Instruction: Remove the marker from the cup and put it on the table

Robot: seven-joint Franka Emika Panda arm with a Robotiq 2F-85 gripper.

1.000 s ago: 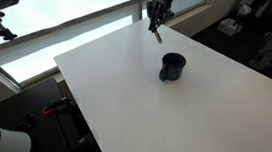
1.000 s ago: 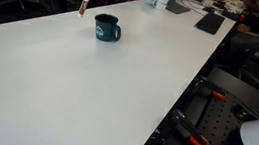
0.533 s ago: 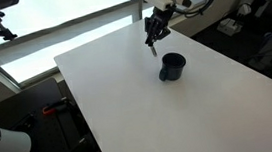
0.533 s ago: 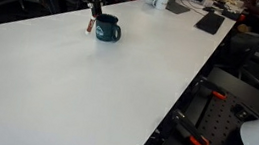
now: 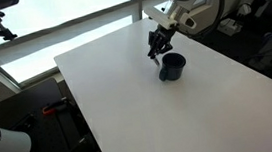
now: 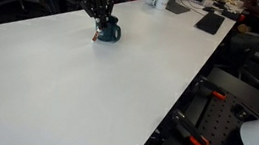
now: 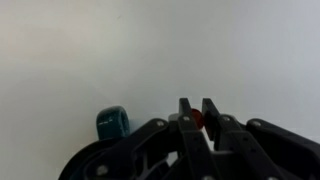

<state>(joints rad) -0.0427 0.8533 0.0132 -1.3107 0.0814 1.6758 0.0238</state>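
The dark cup [image 5: 172, 66] stands on the white table [image 5: 128, 102] near its far part; it also shows in an exterior view [image 6: 110, 30] and as a teal edge in the wrist view [image 7: 112, 123]. My gripper [image 5: 155, 49] is shut on the marker [image 5: 153, 55], which points down just beside the cup, low over the table. In an exterior view the gripper [image 6: 100, 22] hangs next to the cup with the marker tip [image 6: 97, 36] close to the tabletop [image 6: 67, 85]. The wrist view shows the reddish marker [image 7: 197, 118] between the jaws [image 7: 197, 108]. The marker is outside the cup.
A window and a dark chair stand behind the table's far edge. A keyboard [image 6: 210, 23] and desk items lie at one end. Orange clamps [image 6: 198, 142] sit below the table's edge. A white robot base [image 5: 2, 149] is near a corner.
My gripper has come down and moved towards the cup with the marker in it, from high above the table's far edge to just beside the cup.
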